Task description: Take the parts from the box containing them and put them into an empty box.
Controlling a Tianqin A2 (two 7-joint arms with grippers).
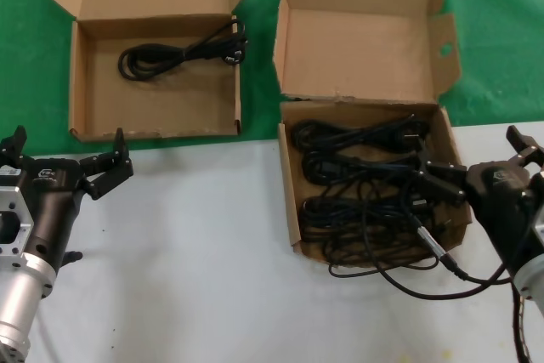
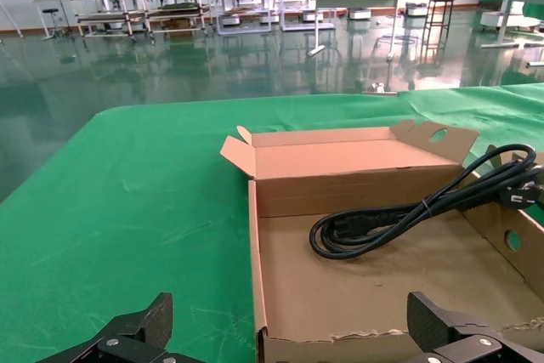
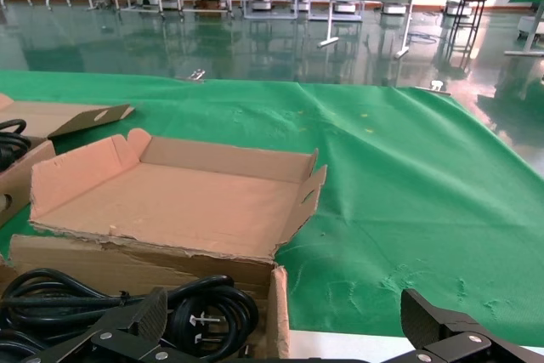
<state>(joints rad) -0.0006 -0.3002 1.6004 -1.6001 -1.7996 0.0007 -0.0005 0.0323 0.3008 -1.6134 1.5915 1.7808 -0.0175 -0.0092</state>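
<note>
The box containing the parts (image 1: 357, 48) stands at centre right, its winged lid up, filled with several coiled black cords (image 1: 365, 184). The other box (image 1: 161, 104), also with a winged lid, stands at the back left and holds one cord (image 1: 183, 53). My right gripper (image 1: 472, 155) is open at the full box's right edge, over the cords. In the right wrist view its jaws (image 3: 285, 308) straddle that box's corner, with a cord's plug (image 3: 195, 320) between them. My left gripper (image 1: 68, 149) is open in front of the left box. In the left wrist view (image 2: 289, 316) it faces that box (image 2: 255, 235) and its cord (image 2: 382, 218).
The full box straddles the line between the green cloth (image 1: 493, 31) behind and the white table surface (image 1: 195, 269) in front. My own cable with a silver connector (image 1: 427, 242) trails on the table before the full box. Racks and tables stand far behind.
</note>
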